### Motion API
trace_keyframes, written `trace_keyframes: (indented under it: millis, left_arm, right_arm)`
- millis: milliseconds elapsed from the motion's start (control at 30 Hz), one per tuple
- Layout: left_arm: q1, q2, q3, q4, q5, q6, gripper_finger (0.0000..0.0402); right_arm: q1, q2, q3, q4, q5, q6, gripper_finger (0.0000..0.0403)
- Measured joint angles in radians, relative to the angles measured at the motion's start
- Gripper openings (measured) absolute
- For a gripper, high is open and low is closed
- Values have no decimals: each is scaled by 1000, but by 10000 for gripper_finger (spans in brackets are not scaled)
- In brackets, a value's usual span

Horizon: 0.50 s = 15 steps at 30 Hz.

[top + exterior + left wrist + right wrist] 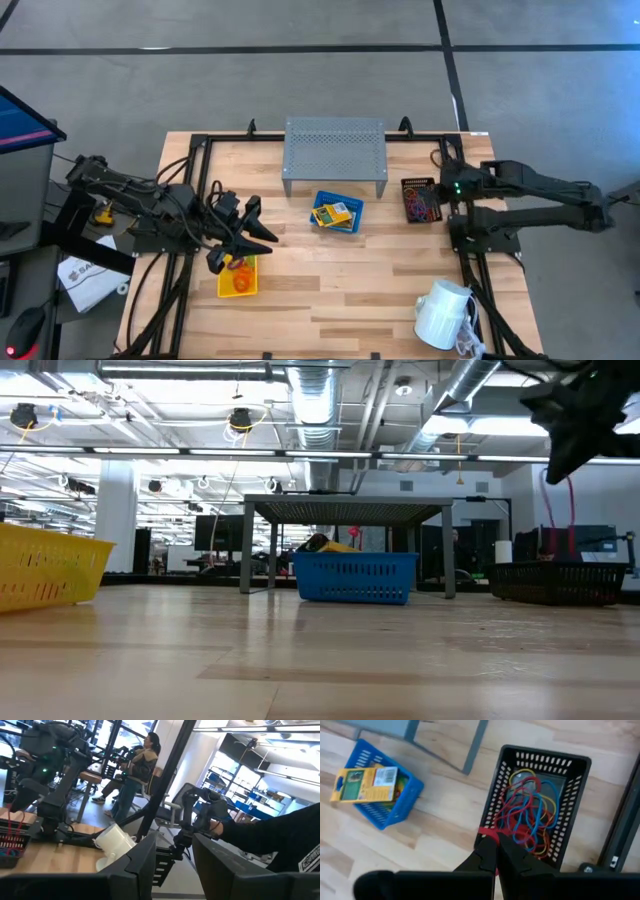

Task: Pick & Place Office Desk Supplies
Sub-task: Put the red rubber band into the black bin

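My right gripper hangs over the black mesh bin, slanting down, shut on a red loop. The bin holds a tangle of red, blue and yellow loops. In the low view this gripper is a dark shape high above that bin. My left gripper points level above the yellow bin, which holds orange loops. It is open with nothing between its fingers. The blue bin holds yellow packets. My right gripper pinches a red loop between its two fingertips. The fingers come from above, slanting down. Only a short red stretch shows past the tips, in front of the black bin's wall. The loop still hangs down into the black bin.
A grey perforated riser stands at the far middle, right behind the blue bin. A white mug lies at the near right corner. Bare wood lies between the bins. People and chairs show in the room beyond the table.
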Motion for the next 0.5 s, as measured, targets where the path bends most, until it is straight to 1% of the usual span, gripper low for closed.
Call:
trace_keyframes:
  millis: [133, 267, 400, 500]
  left_arm:
    - [-1, 0, 0, -1, 3, -2, 123]
    - [-1, 0, 0, -1, 6, -4, 123]
    - [-1, 0, 0, -1, 6, -4, 123]
    - [-1, 0, 0, 0, 6, -5, 123]
  right_arm:
    - [-121, 29, -3, 42, -54, -103, 0]
    - [-214, 74, -3, 46, -85, -190, 0]
    - [-277, 120, -3, 59, -115, -259, 0]
    - [-303, 152, -3, 66, -139, -290, 0]
